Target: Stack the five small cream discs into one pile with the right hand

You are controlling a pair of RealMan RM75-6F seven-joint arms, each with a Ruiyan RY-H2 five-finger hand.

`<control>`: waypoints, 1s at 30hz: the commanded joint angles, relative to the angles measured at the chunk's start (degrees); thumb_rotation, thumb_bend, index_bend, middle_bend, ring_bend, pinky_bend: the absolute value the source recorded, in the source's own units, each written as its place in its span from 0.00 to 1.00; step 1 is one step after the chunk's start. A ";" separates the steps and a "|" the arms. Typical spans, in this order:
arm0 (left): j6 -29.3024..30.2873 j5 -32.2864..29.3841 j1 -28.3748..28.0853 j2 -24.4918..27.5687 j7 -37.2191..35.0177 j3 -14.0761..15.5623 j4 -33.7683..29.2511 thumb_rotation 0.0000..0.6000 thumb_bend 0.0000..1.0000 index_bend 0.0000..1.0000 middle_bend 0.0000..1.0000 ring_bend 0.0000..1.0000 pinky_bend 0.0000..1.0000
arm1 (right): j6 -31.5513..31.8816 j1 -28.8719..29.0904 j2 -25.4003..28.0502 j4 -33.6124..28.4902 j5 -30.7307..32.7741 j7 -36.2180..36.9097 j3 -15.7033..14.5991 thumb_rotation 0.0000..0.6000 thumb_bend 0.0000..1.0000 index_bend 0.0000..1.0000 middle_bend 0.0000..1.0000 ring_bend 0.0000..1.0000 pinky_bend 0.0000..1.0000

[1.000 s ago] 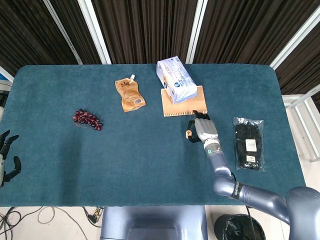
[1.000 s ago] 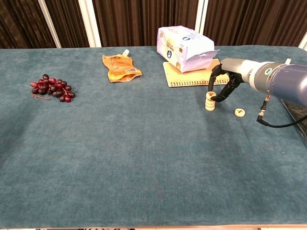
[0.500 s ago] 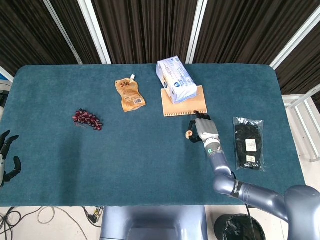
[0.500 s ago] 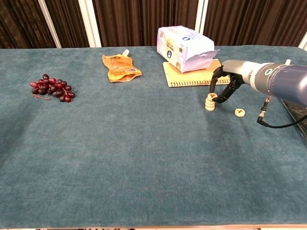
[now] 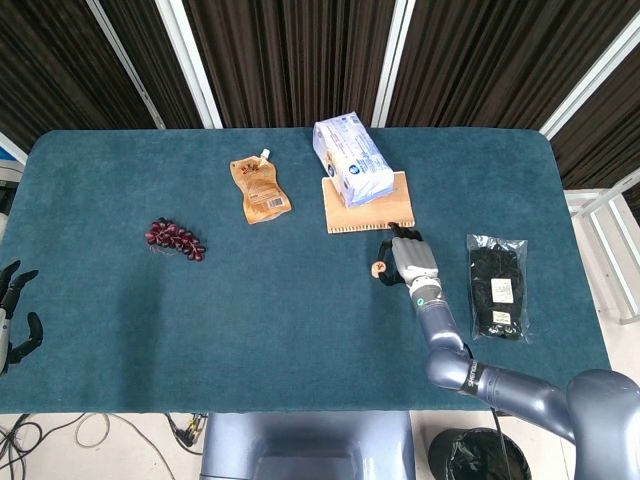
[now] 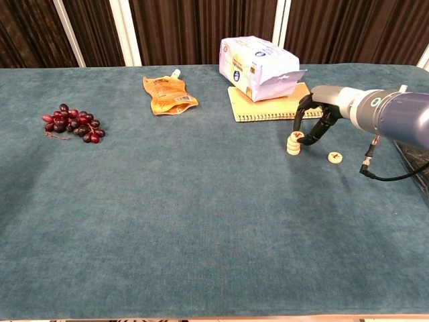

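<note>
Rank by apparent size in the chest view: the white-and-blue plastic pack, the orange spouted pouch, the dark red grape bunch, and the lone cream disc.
1. White-and-blue plastic pack.
2-3. Orange spouted pouch and dark red grape bunch look alike; the pouch lies farther back, so unranked.
4. Lone cream disc.

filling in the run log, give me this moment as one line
right hand at disc pile, contact unclear | loose disc still unstacked on table | left hand idle off table

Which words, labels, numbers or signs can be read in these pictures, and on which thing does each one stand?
No text can be read in full.
Orange pouch: printed label, too small to read.
White and blue package: blue print, too blurred to read.
Black bag: white labels, too small to read.
Pile of discs and single disc: a red mark on top, not legible.
Right hand wrist: green dot, no text.
</note>
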 commanded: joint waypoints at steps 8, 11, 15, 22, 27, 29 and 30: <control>-0.05 -0.03 -0.02 0.02 0.03 0.01 -0.01 1.00 0.62 0.17 0.00 0.00 0.00 | -0.05 0.27 -0.35 0.68 -0.10 0.46 -0.27 1.00 0.40 0.52 0.00 0.00 0.00; -0.13 -0.08 -0.04 0.02 0.06 0.02 -0.02 1.00 0.62 0.17 0.00 0.00 0.00 | -0.04 0.31 -0.36 0.74 -0.06 0.44 -0.41 1.00 0.40 0.50 0.00 0.00 0.00; -0.11 -0.16 -0.01 0.02 0.08 0.00 -0.05 1.00 0.62 0.17 0.00 0.00 0.00 | -0.14 0.39 -0.34 0.81 0.09 0.46 -0.53 1.00 0.40 0.49 0.00 0.00 0.00; -0.18 -0.26 -0.02 0.03 0.20 0.01 -0.14 1.00 0.62 0.17 0.00 0.00 0.00 | -0.06 0.49 -0.19 0.55 0.03 0.67 -0.56 1.00 0.40 0.46 0.00 0.00 0.00; -0.23 -0.39 -0.04 0.07 0.37 0.00 -0.23 1.00 0.62 0.17 0.00 0.00 0.00 | -0.09 0.57 -0.21 0.56 0.08 0.61 -0.77 1.00 0.40 0.45 0.00 0.00 0.00; -0.21 -0.38 -0.04 0.06 0.43 0.00 -0.22 1.00 0.62 0.17 0.00 0.00 0.00 | -0.13 0.57 -0.21 0.56 0.12 0.62 -0.82 1.00 0.40 0.45 0.00 0.00 0.00; -0.22 -0.43 -0.03 0.05 0.42 -0.01 -0.23 1.00 0.62 0.17 0.00 0.00 0.00 | -0.17 0.57 -0.19 0.56 0.19 0.66 -0.84 1.00 0.40 0.45 0.00 0.00 0.00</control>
